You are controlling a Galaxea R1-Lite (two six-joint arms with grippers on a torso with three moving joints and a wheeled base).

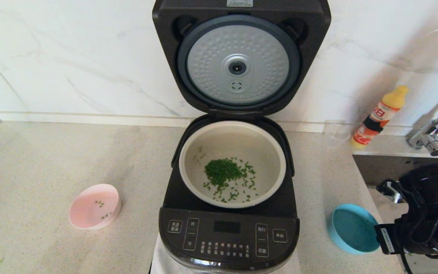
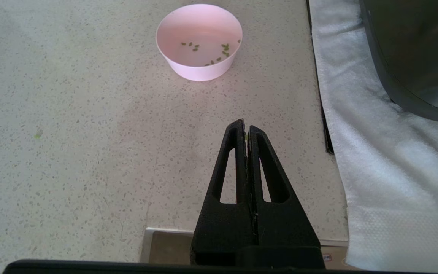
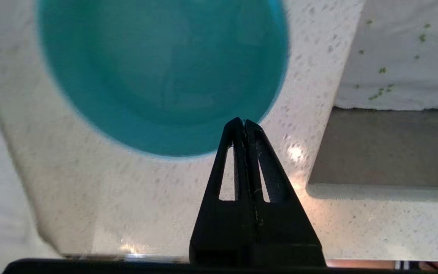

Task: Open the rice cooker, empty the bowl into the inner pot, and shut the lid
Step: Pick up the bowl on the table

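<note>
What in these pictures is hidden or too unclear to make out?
- Rice cooker: its button labels are too small to read in the head view, and its base is cut off by the bottom edge.
- Lid: its outer face is turned away.
- Blue bowl: blurred in the right wrist view, with its rim cut off by the top edge.

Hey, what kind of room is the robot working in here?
Most likely a home kitchen. An open rice cooker stands on a speckled stone countertop against a marble-look wall, a metal faucet stands at the right, and a yellow-capped bottle stands beside it.
</note>
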